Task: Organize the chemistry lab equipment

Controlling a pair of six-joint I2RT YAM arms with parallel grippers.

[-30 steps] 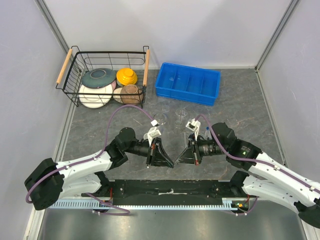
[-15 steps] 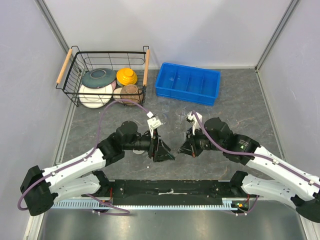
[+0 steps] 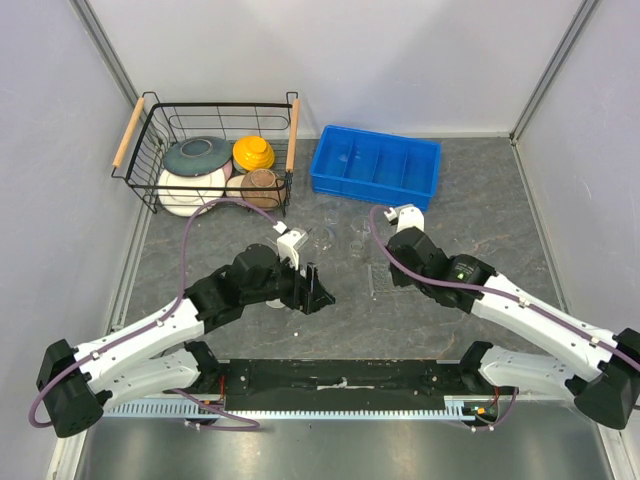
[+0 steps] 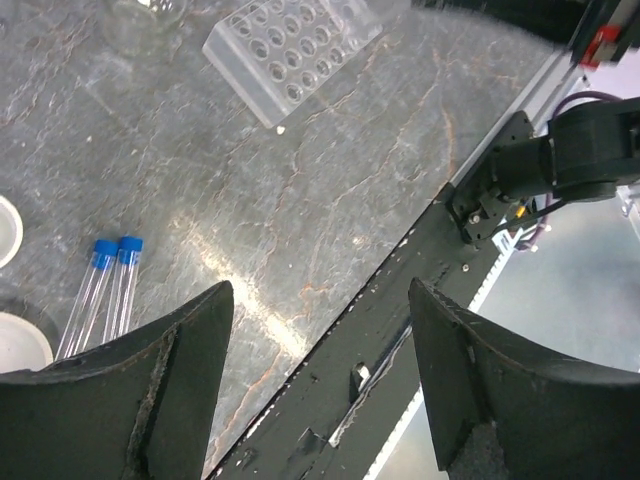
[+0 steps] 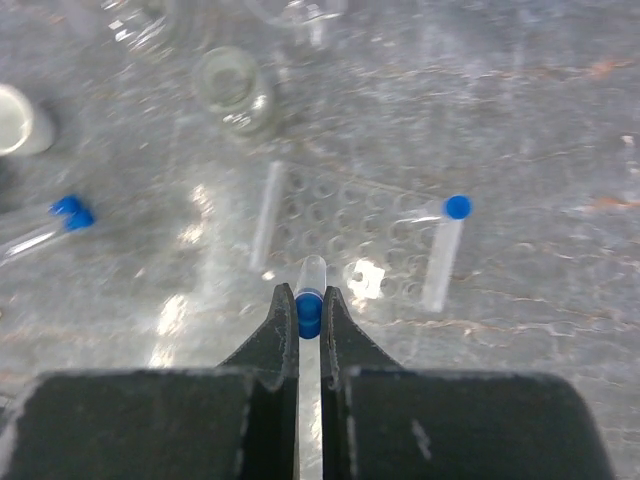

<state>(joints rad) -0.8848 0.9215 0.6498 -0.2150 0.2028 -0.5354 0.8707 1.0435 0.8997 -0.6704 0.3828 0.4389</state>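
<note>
In the right wrist view my right gripper [image 5: 310, 297] is shut on the blue cap of a clear test tube [image 5: 313, 270], which hangs tip down over a clear gridded rack [image 5: 350, 235]. A blue-capped tube [image 5: 443, 245] stands tilted in that rack. Two more blue-capped tubes [image 4: 102, 290] lie on the table left of my left gripper [image 4: 320, 292], which is open and holds nothing. From above, the left gripper [image 3: 312, 286] sits left of the rack [image 3: 385, 283], and the right wrist hides the right gripper.
Small glass beakers [image 3: 322, 237] stand behind the rack. Two white dishes [image 4: 18, 342] lie near the loose tubes. A blue divided bin [image 3: 375, 165] is at the back centre, and a wire basket [image 3: 150, 165] of coloured bowls at the back left. The black base rail [image 3: 340, 380] runs along the front.
The left gripper opened and drew back to the left. The right arm swung from the front centre back over the rack, with the tube still in its jaws.
</note>
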